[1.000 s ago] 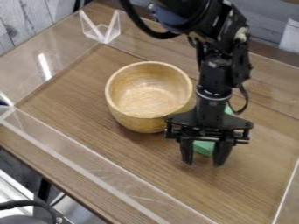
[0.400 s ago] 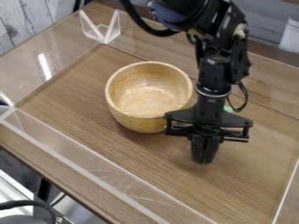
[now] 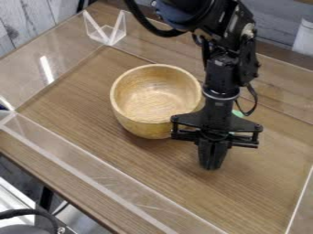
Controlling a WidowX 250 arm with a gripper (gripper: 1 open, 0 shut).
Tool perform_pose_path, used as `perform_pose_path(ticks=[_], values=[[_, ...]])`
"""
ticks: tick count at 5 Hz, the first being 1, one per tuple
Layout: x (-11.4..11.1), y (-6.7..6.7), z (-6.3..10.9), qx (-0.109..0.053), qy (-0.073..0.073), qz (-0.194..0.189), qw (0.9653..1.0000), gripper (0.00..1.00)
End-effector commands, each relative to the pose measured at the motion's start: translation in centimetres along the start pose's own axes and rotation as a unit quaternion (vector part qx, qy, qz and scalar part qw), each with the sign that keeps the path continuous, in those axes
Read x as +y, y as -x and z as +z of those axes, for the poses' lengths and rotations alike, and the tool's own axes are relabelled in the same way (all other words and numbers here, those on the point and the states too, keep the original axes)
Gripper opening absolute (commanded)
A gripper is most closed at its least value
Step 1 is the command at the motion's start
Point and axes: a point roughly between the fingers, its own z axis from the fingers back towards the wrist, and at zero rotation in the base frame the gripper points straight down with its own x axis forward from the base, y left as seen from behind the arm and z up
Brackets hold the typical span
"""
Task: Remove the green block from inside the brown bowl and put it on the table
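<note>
The brown bowl (image 3: pixel 156 101) stands on the table (image 3: pixel 86 137), left of centre, and its pale inside shows nothing in it. Just to the bowl's right, my gripper (image 3: pixel 211 161) points straight down. Its dark fingers are pressed together into one narrow tip, low over the wood or touching it. The green block is mostly hidden: only a sliver of green shows on the table, just behind the gripper.
Low clear acrylic walls (image 3: pixel 73 160) border the tabletop on all sides. A small clear folded piece (image 3: pixel 105 29) stands at the back left corner. The black arm (image 3: pixel 226 55) rises behind the gripper toward the back. Dark cables (image 3: pixel 25 219) hang below the front left edge.
One second ago the fingers stood apart with the green block showing between them on the table. They have since closed together, and the green no longer shows between them. The arm has barely shifted.
</note>
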Motion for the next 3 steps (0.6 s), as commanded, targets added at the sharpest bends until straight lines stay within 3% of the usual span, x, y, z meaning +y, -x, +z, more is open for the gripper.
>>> perform_pose_path(ticks=[1,3], values=[[-0.42,-0.59,1.42,-0.019,0.013,-0.004,0.9997,1.00],[-0.40,-0.32,2.04,-0.017,0.011,-0.016,0.9997,1.00]])
